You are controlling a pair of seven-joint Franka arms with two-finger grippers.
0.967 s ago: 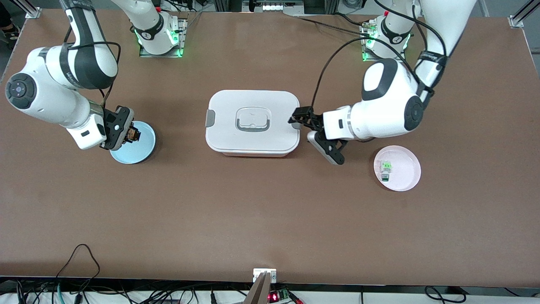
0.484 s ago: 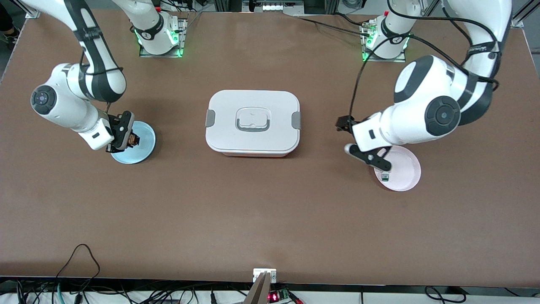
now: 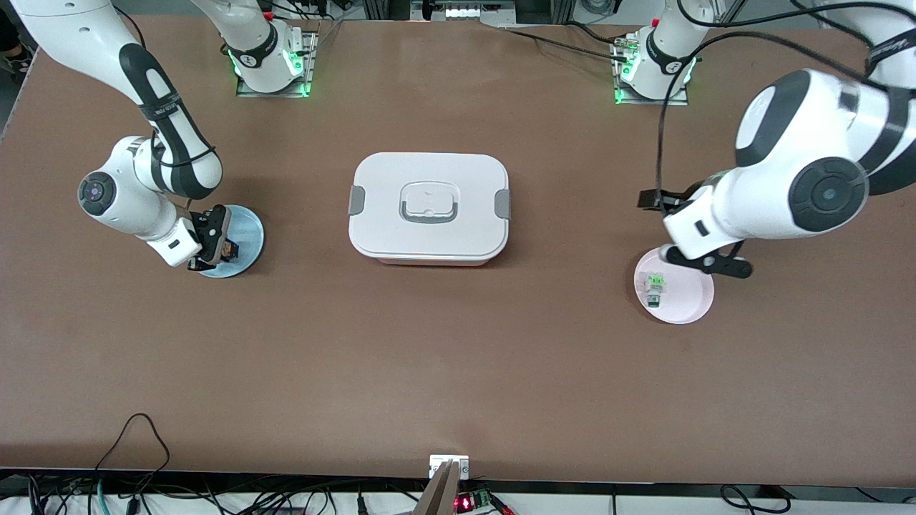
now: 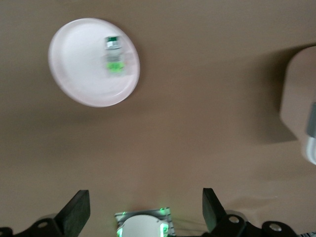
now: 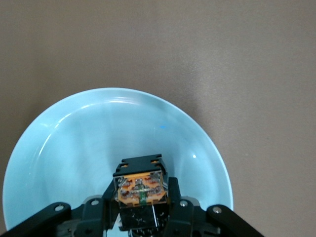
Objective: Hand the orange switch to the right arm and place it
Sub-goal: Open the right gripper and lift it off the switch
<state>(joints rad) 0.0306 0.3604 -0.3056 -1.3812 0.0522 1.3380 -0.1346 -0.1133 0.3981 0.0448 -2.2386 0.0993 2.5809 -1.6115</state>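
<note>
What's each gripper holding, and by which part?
Right gripper grips the orange switch by its black body, orange end outward, over the blue plate. Left gripper is open and holds nothing.

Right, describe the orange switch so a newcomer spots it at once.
Start at the big white lidded box mid-table, then look toward the right arm's end to the pale blue plate. Over it, the right tool is shut on the orange switch: black with an orange end, unlike the white-and-green part.

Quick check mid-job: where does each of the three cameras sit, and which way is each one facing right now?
Front view: high across the table, facing both bases; shows both arms, white lidded box.
Left wrist view: looks down on pink plate with white-and-green part; open left gripper shows.
Right wrist view: looks down on blue plate; right gripper shut on orange switch.
Shared: front view shows both plates.
</note>
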